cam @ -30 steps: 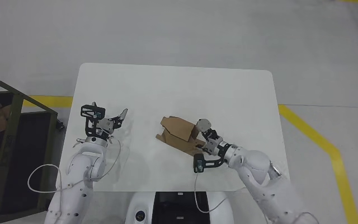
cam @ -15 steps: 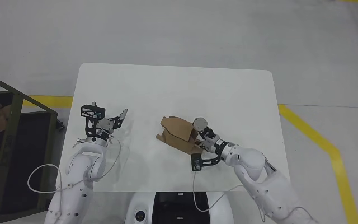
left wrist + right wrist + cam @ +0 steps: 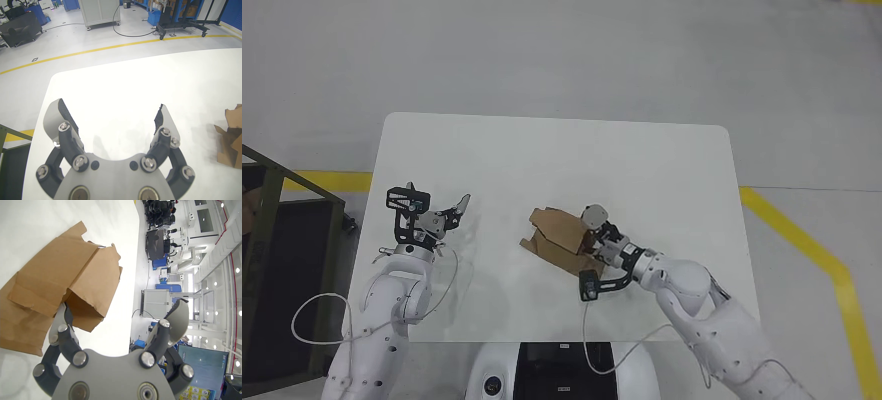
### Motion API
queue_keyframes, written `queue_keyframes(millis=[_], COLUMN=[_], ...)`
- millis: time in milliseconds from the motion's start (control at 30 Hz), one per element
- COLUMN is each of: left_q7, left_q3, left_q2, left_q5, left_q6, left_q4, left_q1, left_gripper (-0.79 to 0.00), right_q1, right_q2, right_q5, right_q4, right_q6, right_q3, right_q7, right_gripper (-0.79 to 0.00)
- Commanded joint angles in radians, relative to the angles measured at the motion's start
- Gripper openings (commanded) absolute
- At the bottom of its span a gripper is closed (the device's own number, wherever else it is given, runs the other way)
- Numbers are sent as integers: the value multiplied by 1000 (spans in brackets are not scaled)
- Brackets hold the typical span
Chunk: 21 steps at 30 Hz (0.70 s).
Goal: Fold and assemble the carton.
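Plain brown carton (image 3: pixel 558 234), white table (image 3: pixel 542 160), pale grey floor (image 3: pixel 542 50), yellow floor line (image 3: pixel 805 238)

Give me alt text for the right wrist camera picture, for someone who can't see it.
The right gripper, open, has one finger tucked under a flap at the open end of a partly folded brown carton lying on a white table. Its other finger stands clear of the carton.

Wide white table (image 3: pixel 542 160) between left gripper (image 3: pixel 111 103) and carton (image 3: pixel 560 238) — right gripper (image 3: pixel 122 306) at the carton's right side
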Motion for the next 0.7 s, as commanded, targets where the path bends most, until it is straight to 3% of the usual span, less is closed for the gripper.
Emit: queue_keyframes(millis=[0,333,367,400,433,467,633,667], left_q7=[0,0,0,0,0,0,0,0], left_q3=[0,0,0,0,0,0,0,0], left_q2=[0,0,0,0,0,0,0,0], left_q5=[0,0,0,0,0,0,0,0], left_q6=[0,0,0,0,0,0,0,0], left_q4=[0,0,0,0,0,0,0,0], left_q1=[0,0,0,0,0,0,0,0], left_gripper=[0,0,0,0,0,0,0,0], right_q1=[7,70,71,72,75,77,78,78], right_q2=[-3,-25,-26,-27,-27,-27,-26,-26], right_q5=[-7,17,17,18,20,23,34,35], right_q4=[11,87,89,90,93,95,102,103], right_q6=[3,28,33,34,28,27,33,29], right_q3=[-7,-55,-57,-59,-60,-59,-55,-57], right_q7=[23,29,27,22,11,3,-23,-35], right_gripper=[0,-22,-49,-129,-366,-428,-456,-517])
